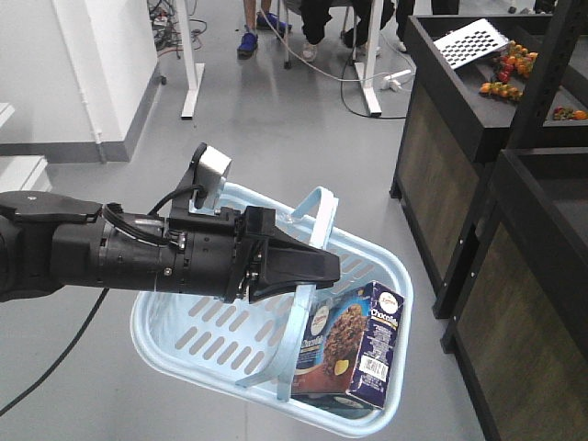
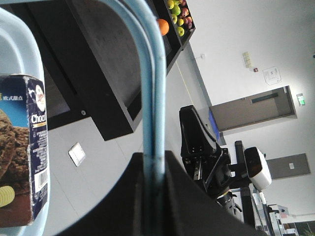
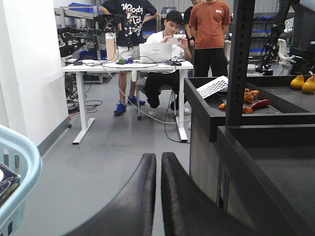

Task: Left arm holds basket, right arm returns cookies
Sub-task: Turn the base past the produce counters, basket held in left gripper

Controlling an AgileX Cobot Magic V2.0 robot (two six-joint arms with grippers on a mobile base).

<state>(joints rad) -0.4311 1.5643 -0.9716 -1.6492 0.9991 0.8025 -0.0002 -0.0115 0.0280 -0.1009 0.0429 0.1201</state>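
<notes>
One left arm (image 1: 110, 253) reaches in from the left of the front view, thick and black, with one silver-grey camera block (image 1: 214, 168) on top; its left fingers (image 1: 294, 266) are clamped on the handle of the single light blue basket (image 1: 175, 335); in the left wrist view the blue handle (image 2: 153, 88) runs down between the two black fingers; the basket hangs tilted above the grey floor (image 1: 276, 119), its one flat handle raised. One box of cookies (image 1: 354, 344) stands inside, at the basket's right end against its wall, slightly tilted, cookie picture facing out; no fingers touch it.

Beyond the handle, in the left wrist view, the right arm (image 2: 199, 142) stands well apart from the basket; its two right fingers (image 3: 142, 187) are pressed together along a thin seam with nothing between them, and the basket rim shows at the left edge of the right wrist view.

Farther right stand black shelves (image 1: 514, 230); the upper tray holds small fruit (image 1: 505, 73) and one checkered board (image 1: 470, 41). Behind one white counter (image 3: 128, 66) with one laptop (image 3: 155, 51) are four people: one seated, three standing.
</notes>
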